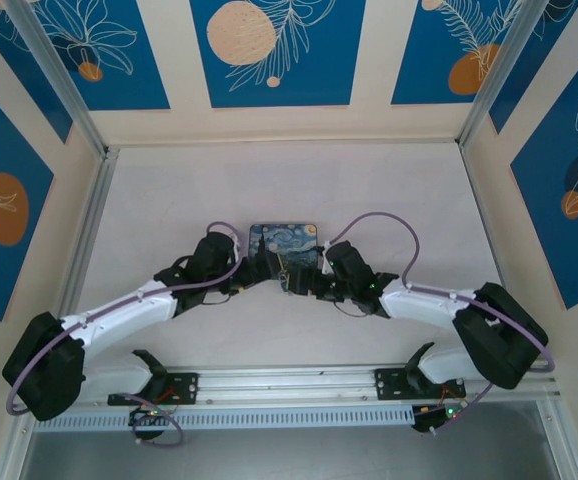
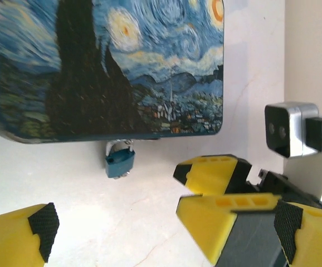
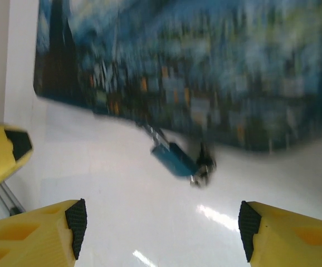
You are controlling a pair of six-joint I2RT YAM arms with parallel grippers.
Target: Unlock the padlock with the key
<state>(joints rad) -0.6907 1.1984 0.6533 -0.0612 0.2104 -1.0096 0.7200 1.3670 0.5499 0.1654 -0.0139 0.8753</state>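
Observation:
The padlock [image 2: 119,161] is small, with a blue body and a silver shackle. It hangs from the clasp on the front edge of the Starry Night tin [image 2: 111,67] and lies on the table. In the right wrist view the padlock [image 3: 175,158] is blurred, and a small dark metallic piece, seemingly the key [image 3: 204,164], sits at its lower end. My left gripper [image 2: 164,231] is open, a short way in front of the padlock. My right gripper [image 3: 161,233] is open too and faces the padlock with nothing between its pads. One right fingertip [image 2: 214,173] shows close beside the lock.
The tin [image 1: 284,243] sits mid-table, with both grippers meeting at its near edge: the left gripper [image 1: 259,272] and the right gripper [image 1: 307,284]. A finger of the left gripper [image 3: 2,153] shows at the left. White table lies around, and enclosure walls stand at the sides and back.

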